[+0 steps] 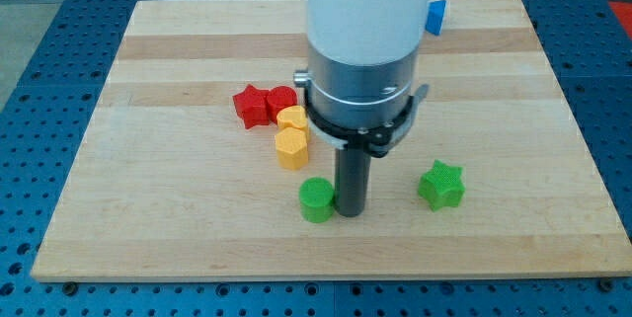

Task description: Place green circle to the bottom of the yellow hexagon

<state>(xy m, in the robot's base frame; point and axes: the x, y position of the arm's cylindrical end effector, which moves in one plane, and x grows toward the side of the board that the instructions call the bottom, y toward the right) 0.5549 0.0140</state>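
The arm comes straight down from the view's top, white above, grey metal below. There is no claw, so nothing is held. The dark rod's tip rests on the pale wooden counter, touching the right side of the green circle. That round block sits just below the yellow hexagon. Another yellow block and two red blocks lie above. A spiky green star sits to the right, and a blue block peeks out up top.

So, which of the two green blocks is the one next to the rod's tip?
The green circle: it sits right at the view's left of my tip. The green star lies well apart, toward the view's right.
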